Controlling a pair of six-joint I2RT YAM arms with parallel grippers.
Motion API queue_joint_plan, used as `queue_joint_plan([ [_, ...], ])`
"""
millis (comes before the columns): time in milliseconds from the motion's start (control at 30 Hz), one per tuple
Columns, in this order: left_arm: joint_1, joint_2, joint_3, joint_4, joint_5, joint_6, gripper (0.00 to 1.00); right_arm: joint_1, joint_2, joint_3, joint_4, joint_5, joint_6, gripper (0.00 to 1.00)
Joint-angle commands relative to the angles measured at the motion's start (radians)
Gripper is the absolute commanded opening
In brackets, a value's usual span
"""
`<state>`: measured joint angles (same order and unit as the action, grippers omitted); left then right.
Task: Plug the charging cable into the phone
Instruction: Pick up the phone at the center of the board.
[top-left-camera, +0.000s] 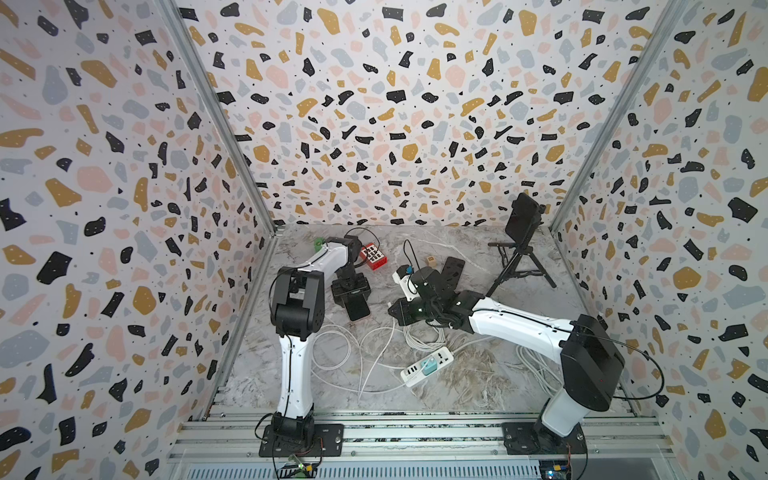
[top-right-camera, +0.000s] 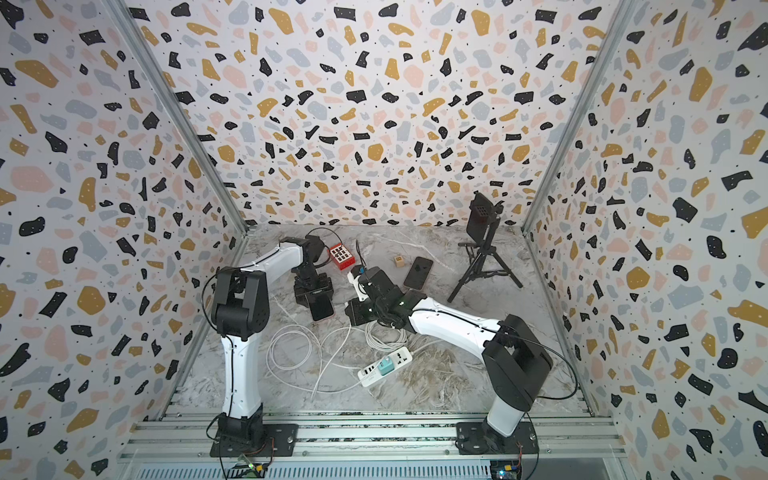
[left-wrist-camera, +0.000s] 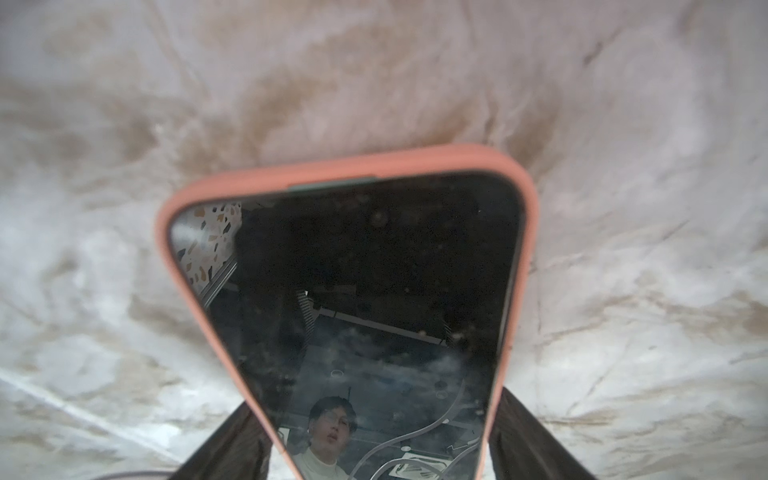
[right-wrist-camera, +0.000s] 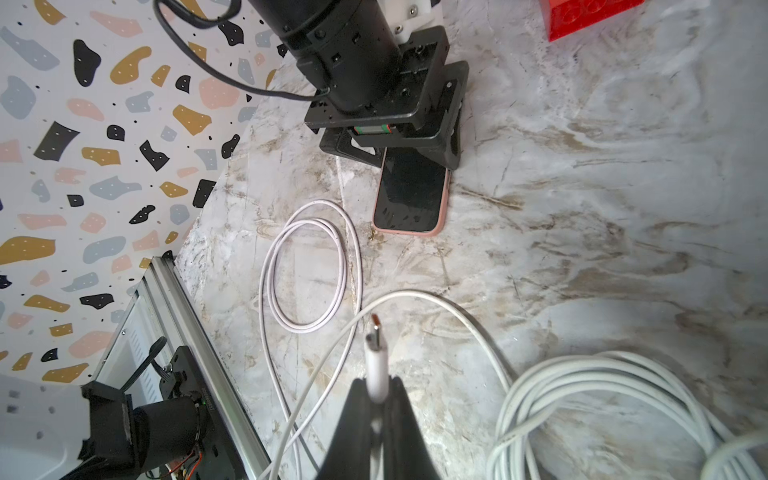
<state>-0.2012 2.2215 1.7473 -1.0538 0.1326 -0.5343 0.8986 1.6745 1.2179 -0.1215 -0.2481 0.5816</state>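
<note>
Coral-cased phone (right-wrist-camera: 409, 195) sits clamped in the left gripper (left-wrist-camera: 374, 399), I guess so it can't skid, while the right gripper (right-wrist-camera: 376, 399) pinches the charging cable plug (right-wrist-camera: 375, 353), aimed at the phone well ahead.

The right end effector (right-wrist-camera: 376, 390) is closed on the white plug (right-wrist-camera: 376, 357) of the charging cable (right-wrist-camera: 436, 303), metal tip aimed toward the phone (right-wrist-camera: 411, 195). The phone is tilted, its near end off the bench (right-wrist-camera: 582, 232), screen up. The left end effector (right-wrist-camera: 403, 156) clamps across its far end.
</note>
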Motion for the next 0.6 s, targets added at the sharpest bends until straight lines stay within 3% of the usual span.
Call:
queue_joint_plan([
  [0, 0.016, -0.049, 0.022, -0.03, 0.123, 0.01, 0.74, -0.001, 0.006, -0.014, 0.063, -0.06, 0.024, 0.0],
  [333, 0.07, -0.195, -0.036, -0.077, 0.385, 0.008, 0.75, -0.002, 0.102, 0.02, 0.096, -0.258, -0.033, 0.0],
  [567, 0.088, -0.293, -0.132, -0.02, 0.435, 0.025, 0.74, -0.002, 0.132, 0.007, 0.158, -0.327, -0.006, 0.0],
])
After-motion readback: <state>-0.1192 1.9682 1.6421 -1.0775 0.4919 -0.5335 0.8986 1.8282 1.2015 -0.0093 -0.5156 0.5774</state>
